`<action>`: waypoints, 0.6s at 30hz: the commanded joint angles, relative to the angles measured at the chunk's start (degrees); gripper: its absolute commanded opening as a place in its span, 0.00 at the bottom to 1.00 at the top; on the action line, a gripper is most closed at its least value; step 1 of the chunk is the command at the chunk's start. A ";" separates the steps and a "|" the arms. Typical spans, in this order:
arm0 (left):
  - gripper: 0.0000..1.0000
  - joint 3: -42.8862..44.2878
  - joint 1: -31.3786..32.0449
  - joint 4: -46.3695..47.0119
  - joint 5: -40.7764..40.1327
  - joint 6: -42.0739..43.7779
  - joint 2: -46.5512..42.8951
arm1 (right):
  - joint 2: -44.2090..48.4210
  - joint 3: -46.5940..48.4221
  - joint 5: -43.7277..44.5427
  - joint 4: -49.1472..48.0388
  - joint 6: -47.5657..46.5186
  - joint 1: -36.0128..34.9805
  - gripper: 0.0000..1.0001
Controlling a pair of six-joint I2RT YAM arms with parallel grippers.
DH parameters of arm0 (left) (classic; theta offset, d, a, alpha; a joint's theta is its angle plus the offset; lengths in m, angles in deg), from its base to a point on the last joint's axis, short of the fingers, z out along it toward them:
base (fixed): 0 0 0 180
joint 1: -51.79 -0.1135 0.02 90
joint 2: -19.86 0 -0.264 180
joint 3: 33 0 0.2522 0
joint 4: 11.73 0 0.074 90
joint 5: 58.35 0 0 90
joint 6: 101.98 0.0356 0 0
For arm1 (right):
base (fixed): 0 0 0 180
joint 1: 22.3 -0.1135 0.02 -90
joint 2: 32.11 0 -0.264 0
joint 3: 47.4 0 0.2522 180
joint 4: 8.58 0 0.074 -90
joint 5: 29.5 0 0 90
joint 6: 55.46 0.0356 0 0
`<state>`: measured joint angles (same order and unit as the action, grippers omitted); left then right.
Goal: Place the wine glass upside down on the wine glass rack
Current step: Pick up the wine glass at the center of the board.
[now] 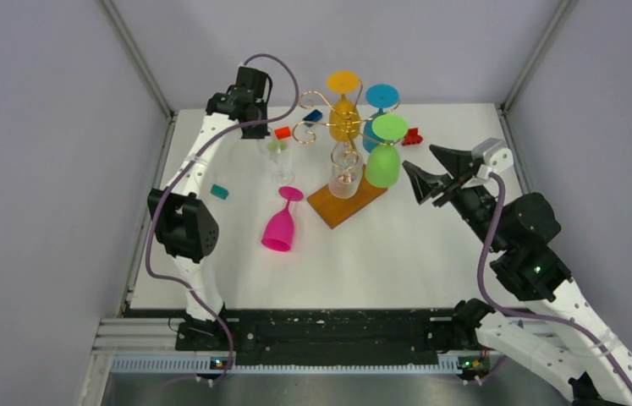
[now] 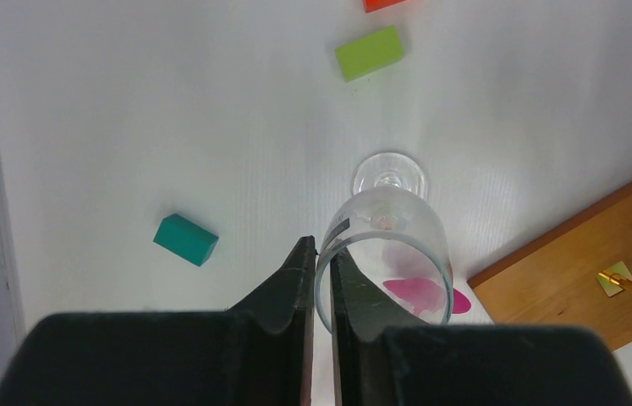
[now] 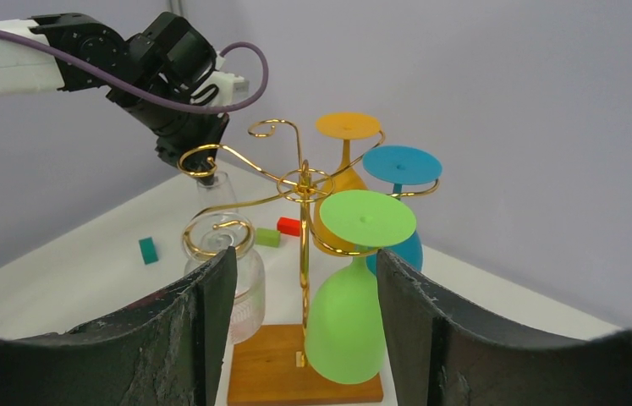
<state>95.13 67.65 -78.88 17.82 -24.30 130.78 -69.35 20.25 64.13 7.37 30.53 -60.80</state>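
My left gripper [image 1: 271,135] [image 2: 321,250] is shut on the rim wall of a clear wine glass [image 1: 280,162] [image 2: 387,241], one finger inside the bowl and one outside. The glass stands upright with its foot over the white table, left of the wine glass rack [image 1: 348,205] [image 3: 303,182]. The rack holds an orange glass [image 1: 344,114], a blue glass [image 1: 381,96], a green glass [image 1: 384,161] [image 3: 348,317] and a clear ribbed glass [image 1: 344,179] [image 3: 247,283], all upside down. A pink glass [image 1: 279,227] lies on its side in front. My right gripper [image 1: 421,162] [image 3: 304,258] is open and empty, right of the rack.
Small blocks lie on the table: teal [image 1: 220,192] [image 2: 185,239], green [image 2: 369,52] [image 3: 267,238], red [image 1: 283,132] [image 3: 288,226], blue [image 1: 313,117]. A red piece [image 1: 413,136] lies behind the rack on the right. Grey walls enclose the table on three sides.
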 commanded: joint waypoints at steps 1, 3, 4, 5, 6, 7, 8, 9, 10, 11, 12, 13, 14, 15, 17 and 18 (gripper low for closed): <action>0.00 1.67 0.31 -2.18 -1.46 1.10 -1.16 | 0.24 -0.04 0.00 -1.74 -0.29 -0.43 0.61; 0.00 1.23 0.29 -2.89 -1.70 1.20 -1.79 | -0.04 0.02 -0.36 -1.71 -0.49 -0.43 0.62; 0.00 0.74 0.29 -3.03 -1.87 1.30 -2.35 | -0.08 -0.04 -0.83 -2.47 -0.80 -0.46 0.62; 0.00 0.16 0.31 -3.12 -2.15 1.33 -2.98 | -0.17 -0.10 -1.25 -3.38 -1.01 -0.44 0.63; 0.00 -0.49 0.31 -3.01 -2.59 1.31 -3.73 | -0.28 -0.12 -1.57 -3.76 -1.08 -0.43 0.63; 0.00 -1.19 0.31 -2.87 -3.26 1.33 -4.50 | -0.45 -0.12 -1.73 -3.92 -1.11 -0.43 0.63; 0.00 -1.89 0.31 -2.61 -4.20 1.10 -5.36 | -0.66 -0.09 -1.87 -4.07 -1.09 -0.43 0.63; 0.00 -2.47 0.31 -2.39 -5.23 0.69 -6.63 | -0.79 -0.03 -1.95 -4.23 -1.09 -0.49 0.63; 0.00 -3.12 0.31 -2.14 -6.34 0.18 -7.30 | -1.08 0.12 -1.93 -4.38 -1.04 -0.44 0.63; 0.00 -3.77 0.31 -1.69 -7.40 -0.47 -8.79 | -1.28 0.22 -1.84 -4.50 -0.94 -0.44 0.63; 0.00 -4.51 0.31 -1.15 -8.53 -1.00 -9.99 | -1.53 0.26 -1.69 -4.57 -0.87 -0.43 0.63; 0.00 -5.42 0.31 -0.18 -9.29 -1.24 -11.46 | -1.59 0.34 -1.58 -4.71 -0.83 -0.41 0.63; 0.00 -6.50 0.31 1.00 -9.74 -1.37 -13.15 | -1.79 0.38 -1.42 -5.01 -0.76 -0.43 0.63; 0.00 -8.01 0.31 2.52 -9.83 -1.58 -14.81 | -1.90 0.31 -1.22 -5.39 -0.62 -0.43 0.63; 0.00 -10.27 0.31 5.49 -9.81 -1.86 -18.25 | -2.03 0.17 -0.80 -6.02 -0.43 -0.44 0.63; 0.00 -11.23 0.31 6.73 -9.97 -2.19 -19.91 | -2.24 0.09 -0.44 -6.32 -0.30 -0.37 0.63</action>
<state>85.81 67.85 -79.93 10.89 -24.54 120.90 -71.27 20.25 63.00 4.36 30.05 -60.80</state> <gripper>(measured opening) 0.124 0.630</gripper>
